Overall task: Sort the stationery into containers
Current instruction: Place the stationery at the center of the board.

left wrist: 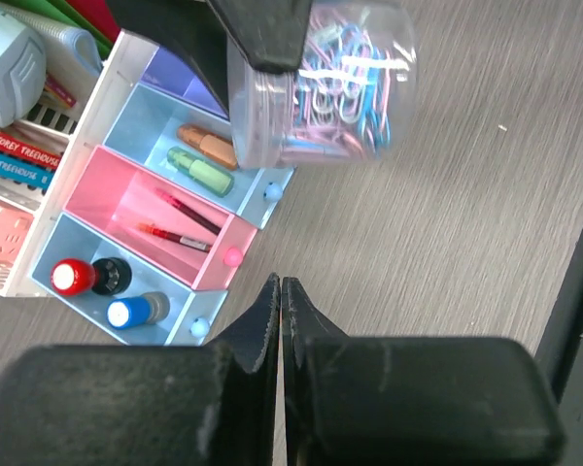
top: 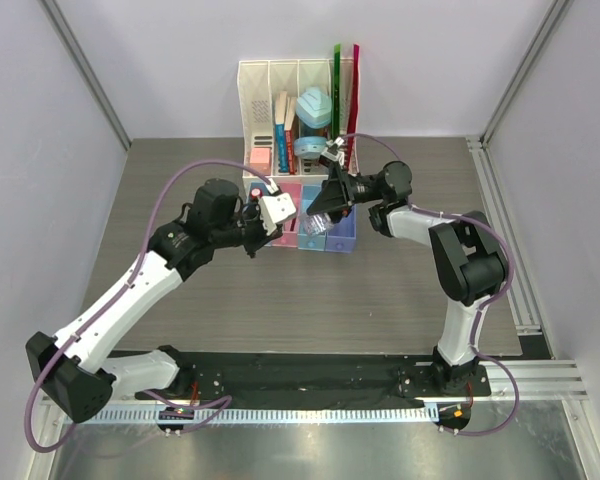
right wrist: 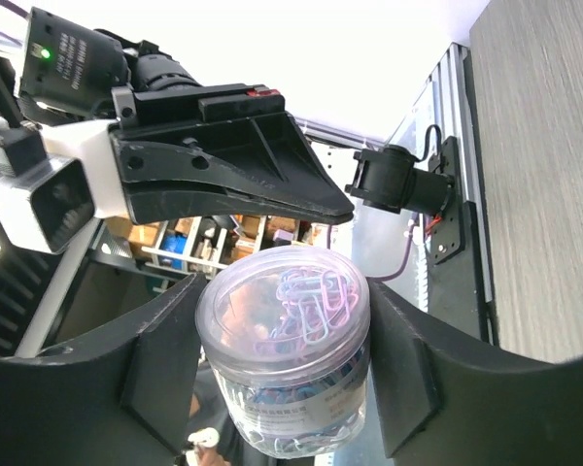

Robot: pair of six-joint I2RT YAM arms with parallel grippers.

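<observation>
From above, the row of bins point(top: 342, 240) stands against the white organiser point(top: 265, 100) at the far middle of the bench point(top: 280, 300), with open bench toward the arm bases and walls well apart on both sides. The right pincer point(top: 323, 212) holds a clear tub point(top: 318, 224) above the light-blue and purple bins, and the left pincer point(top: 295, 218) is just beside it. From the left wrist, the left pincer point(left wrist: 281, 291) is closed tight on nothing, off the pink bin point(left wrist: 117, 199), where pens point(left wrist: 180, 223) lie. The clear tub point(left wrist: 321, 83), lying sideways and full of paper clips, hangs ahead. From the right wrist, the tub point(right wrist: 287, 359) fills the right pincer point(right wrist: 287, 374), with a finger point(right wrist: 165, 359) against each side.
</observation>
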